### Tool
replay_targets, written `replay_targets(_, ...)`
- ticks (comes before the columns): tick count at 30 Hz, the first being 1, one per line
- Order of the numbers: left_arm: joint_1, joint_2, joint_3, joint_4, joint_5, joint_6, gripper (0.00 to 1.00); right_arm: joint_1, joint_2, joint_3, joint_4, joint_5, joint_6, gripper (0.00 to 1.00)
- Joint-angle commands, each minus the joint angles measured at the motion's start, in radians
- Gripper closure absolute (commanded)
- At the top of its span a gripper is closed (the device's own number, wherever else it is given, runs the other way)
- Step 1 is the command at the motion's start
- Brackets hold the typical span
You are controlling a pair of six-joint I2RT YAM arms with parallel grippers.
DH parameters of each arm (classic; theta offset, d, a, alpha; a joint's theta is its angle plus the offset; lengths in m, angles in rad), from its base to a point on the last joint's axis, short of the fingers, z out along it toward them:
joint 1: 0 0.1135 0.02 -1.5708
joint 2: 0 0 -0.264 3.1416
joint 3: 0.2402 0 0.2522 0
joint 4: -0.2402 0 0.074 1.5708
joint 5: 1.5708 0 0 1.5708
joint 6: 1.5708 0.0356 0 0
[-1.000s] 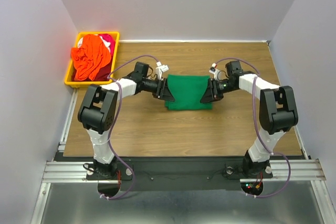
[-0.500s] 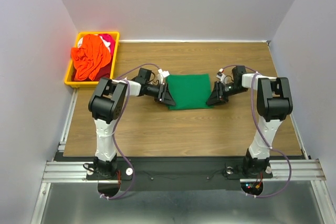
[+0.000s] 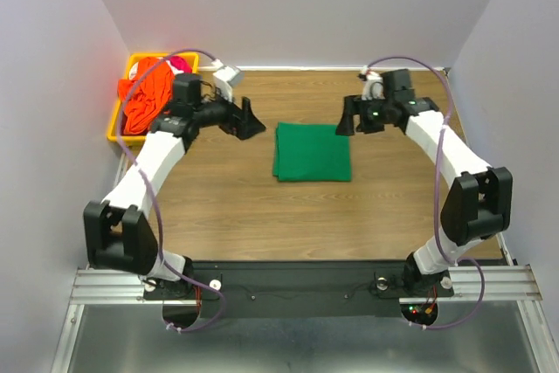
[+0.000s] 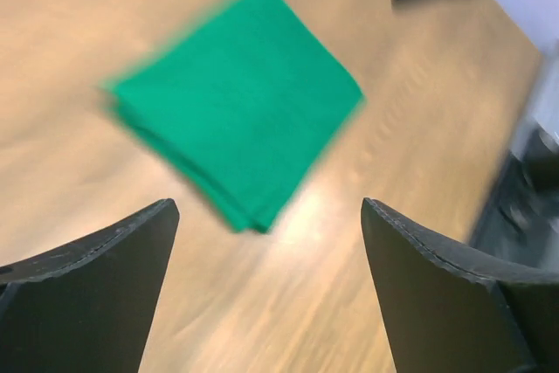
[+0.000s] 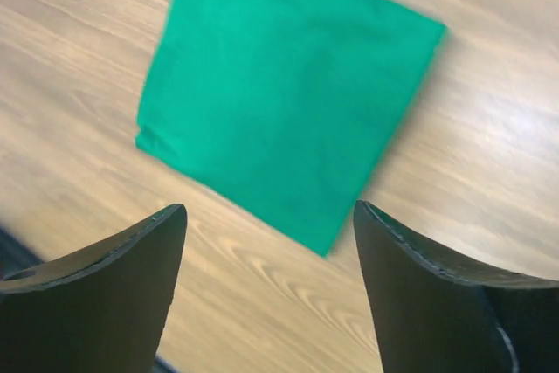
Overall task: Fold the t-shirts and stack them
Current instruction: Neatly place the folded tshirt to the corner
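The green t-shirt (image 3: 312, 152) lies folded into a neat square in the middle of the wooden table, also seen in the left wrist view (image 4: 236, 102) and the right wrist view (image 5: 288, 102). My left gripper (image 3: 250, 120) hovers open to its upper left, apart from the cloth, nothing between its fingers (image 4: 96, 286). My right gripper (image 3: 346, 118) hangs open off the shirt's upper right corner, also empty (image 5: 271, 216). An orange t-shirt (image 3: 148, 98) is bunched in the yellow bin (image 3: 116, 133), with a bit of red-pink t-shirt (image 3: 179, 65) behind it.
The bin sits at the table's far left corner against the wall. White walls close in the table at the back and both sides. A metal rail (image 3: 306, 284) with both arm bases runs along the near edge.
Both grippers have let go of the green shirt's side edges, opened wide, and pulled up and back away from it. The shirt now lies flat by itself.
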Motion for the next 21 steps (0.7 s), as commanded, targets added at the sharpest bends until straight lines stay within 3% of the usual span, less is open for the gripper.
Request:
replay_targets(1, 0.082, -0.109, 0.044, -0.100, -0.149, -0.009, 0.01, 0.217, 0.021, 0.027, 0.027, 0.376, 0.046, 0.15)
replay_targets(5, 0.111, -0.178, 0.058, -0.143, -0.295, -0.030, 0.01, 0.331, 0.092, 0.065, 0.047, 0.481, 0.063, 0.12)
replay_targets(13, 0.113, -0.259, -0.011, -0.123, -0.335, -0.001, 0.01, 0.420, 0.294, 0.100, 0.128, 0.635, 0.066, 0.14)
replay_targets(18, 0.113, -0.238, 0.012, -0.133, -0.352, 0.008, 0.01, 0.417, 0.371, 0.071, 0.139, 0.708, 0.040, 0.14)
replay_targets(21, 0.113, -0.221, 0.025, -0.140, -0.360, 0.017, 0.01, 0.368, 0.313, -0.042, 0.133, 0.638, -0.016, 0.14)
